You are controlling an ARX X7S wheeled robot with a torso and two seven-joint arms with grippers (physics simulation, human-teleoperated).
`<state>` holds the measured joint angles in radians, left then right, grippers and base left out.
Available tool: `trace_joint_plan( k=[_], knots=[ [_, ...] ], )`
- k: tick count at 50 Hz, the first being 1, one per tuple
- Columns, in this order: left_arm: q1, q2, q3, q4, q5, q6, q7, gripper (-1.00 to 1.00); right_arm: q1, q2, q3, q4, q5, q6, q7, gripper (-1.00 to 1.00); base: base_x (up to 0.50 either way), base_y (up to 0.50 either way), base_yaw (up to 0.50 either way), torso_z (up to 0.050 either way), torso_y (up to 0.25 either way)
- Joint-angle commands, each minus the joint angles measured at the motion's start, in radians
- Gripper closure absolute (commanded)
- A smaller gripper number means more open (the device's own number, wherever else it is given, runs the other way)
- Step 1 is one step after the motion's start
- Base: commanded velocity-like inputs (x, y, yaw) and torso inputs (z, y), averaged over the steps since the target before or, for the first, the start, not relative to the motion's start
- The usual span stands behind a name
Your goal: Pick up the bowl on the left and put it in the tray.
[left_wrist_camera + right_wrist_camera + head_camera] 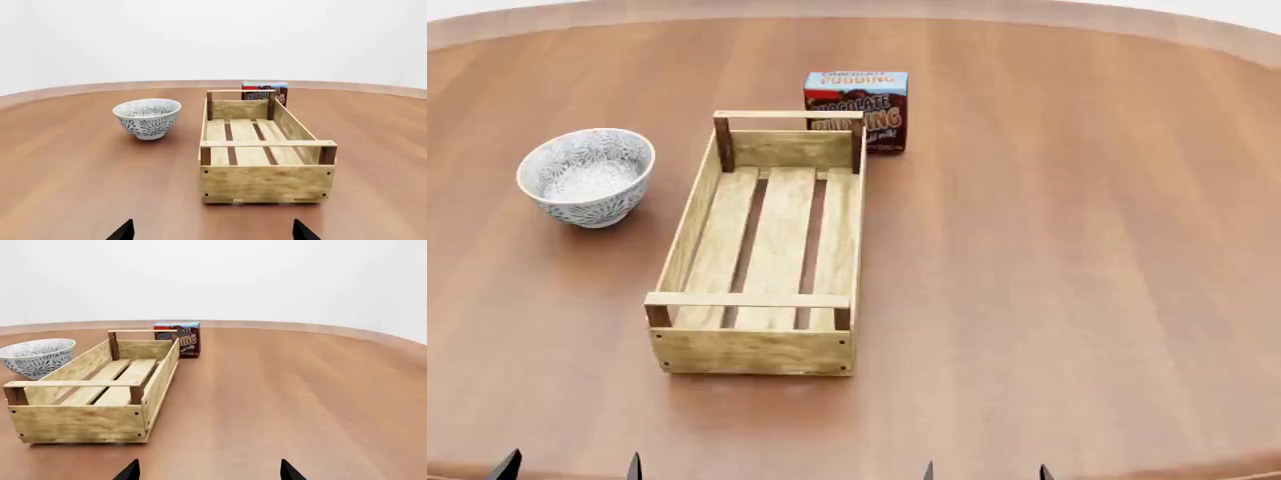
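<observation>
Task not begun, by the look of it: round white ceramic bowl w/ dense grey-black floral pattern [586, 176] sits upright on the brown wooden table [1068, 260], just left of the long light-wood slatted crate/tray [763, 262], apart from it. Tray holds nothing. Left gripper [213, 231] and right gripper [209, 471] both spread wide, grasping nothing, only tips showing, near table edge. Left to do: reach, grasp bowl, lift, place in tray. Box behind tray [857, 106] reads "CHOCOLATE PUDDING"; smaller print unreadable.
</observation>
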<state>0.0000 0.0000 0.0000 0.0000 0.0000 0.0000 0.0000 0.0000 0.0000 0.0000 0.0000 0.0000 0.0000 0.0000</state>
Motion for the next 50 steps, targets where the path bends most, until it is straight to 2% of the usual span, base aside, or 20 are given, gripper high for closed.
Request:
trace_joint_plan(
  k=[1,3,6,7,8,9,25,37,50],
  knots=[
    [-0.003,-0.015,0.017,-0.004,-0.014,0.0,-0.023,-1.0,0.003,0.016,-0.021,0.01,0.012,-0.006,0.02,-1.0,0.0,0.0,0.0,0.0,0.0],
    [0.0,-0.022,0.027,0.02,-0.036,-0.051,-0.027,-1.0,0.004,0.024,-0.031,0.014,0.019,-0.007,0.032,-1.0,0.0,0.0,0.0,0.0,0.0],
    [0.004,-0.029,0.028,0.025,-0.062,-0.042,-0.025,-1.0,0.003,0.031,-0.039,0.007,0.024,-0.001,0.041,-1.0,0.0,0.0,0.0,0.0,0.0],
    [-0.15,-0.017,0.024,-0.15,0.02,0.15,-0.004,-1.0,0.15,0.009,0.021,0.15,0.025,-0.15,0.008,-1.0,0.0,0.0,0.0,0.0,0.0],
    [0.0,-0.009,0.008,0.0,-0.022,0.0,-0.01,-1.0,0.001,0.009,-0.016,0.004,-0.001,0.0,0.019,-1.0,0.0,0.0,0.0,0.0,0.0],
    [-0.005,-0.008,0.006,-0.001,-0.022,-0.038,-0.015,-1.0,0.0,0.01,-0.016,-0.003,-0.002,0.008,0.019,-1.0,0.0,0.0,0.0,0.0,0.0],
    [0.002,-0.052,0.052,0.064,-0.062,-0.091,-0.091,-1.0,-0.008,0.06,-0.06,-0.084,0.04,0.056,0.074,-1.0,0.0,0.0,0.0,0.0,0.0],
    [0.036,-0.08,0.084,0.319,-0.077,-0.211,-0.116,-1.0,-0.03,0.09,-0.078,-0.328,0.057,0.182,0.094,-1.0,0.0,0.0,0.0,0.0,0.0],
    [0.037,-0.12,0.05,0.575,-0.11,-0.362,-0.159,-1.0,-0.027,0.117,-0.108,-0.558,0.055,0.32,0.117,-1.0,0.0,0.0,0.0,0.0,0.0]
  ],
)
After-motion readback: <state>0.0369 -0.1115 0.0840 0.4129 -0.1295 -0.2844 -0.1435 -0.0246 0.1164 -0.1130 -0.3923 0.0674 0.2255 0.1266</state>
